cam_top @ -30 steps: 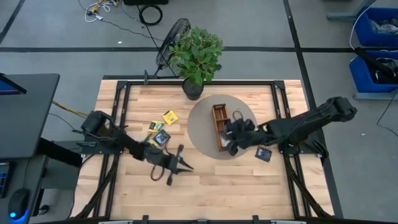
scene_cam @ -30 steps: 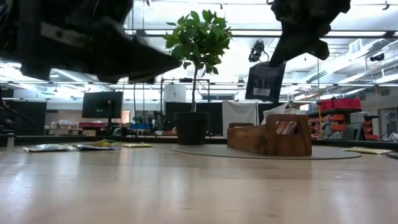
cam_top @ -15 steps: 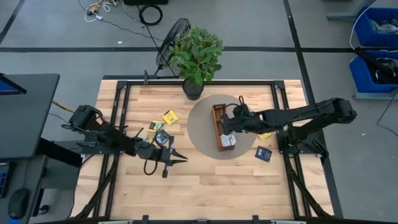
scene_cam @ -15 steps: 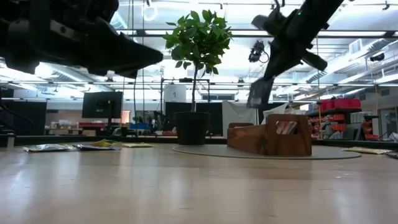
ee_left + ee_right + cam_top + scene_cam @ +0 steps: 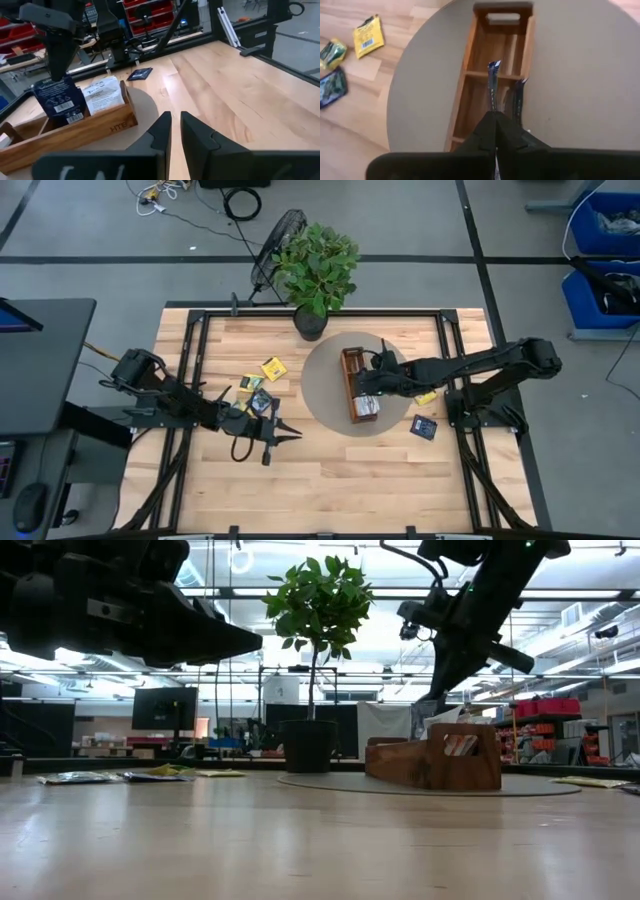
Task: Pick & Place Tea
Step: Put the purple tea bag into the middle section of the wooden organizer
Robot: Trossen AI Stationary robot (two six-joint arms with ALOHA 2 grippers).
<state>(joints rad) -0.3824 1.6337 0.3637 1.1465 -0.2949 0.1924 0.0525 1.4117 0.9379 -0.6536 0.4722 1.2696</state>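
Observation:
My right gripper (image 5: 366, 383) is shut on a dark navy tea sachet (image 5: 57, 97) over the long wooden tray (image 5: 352, 370), which stands on a round grey mat (image 5: 325, 395). The sachet's lower end is down in a tray compartment, beside a white sachet (image 5: 102, 92) that stands there. My left gripper (image 5: 280, 433) hovers part open and empty over the bare wood left of the mat. Loose sachets lie flat on the table: yellow (image 5: 273, 367), several more (image 5: 255, 398), and a navy one (image 5: 423, 427). My right gripper pinches the navy sachet by its top edge (image 5: 50, 82) between its two fingers (image 5: 57, 55), which come from above and point down. The sachet hangs upright below them, edge-on in the right wrist view (image 5: 493, 82), with its lower end inside the tray.
A potted plant (image 5: 315, 270) stands at the table's far edge behind the mat. A yellow sachet (image 5: 426, 397) lies at the mat's right rim. The near half of the table is bare wood (image 5: 330, 480).
My right gripper has carried the navy sachet from the tray's near end toward the far edge along the tray, then down, so the sachet's lower end now sits in the tray. My left gripper has drawn back a little toward the table's left and far edges.

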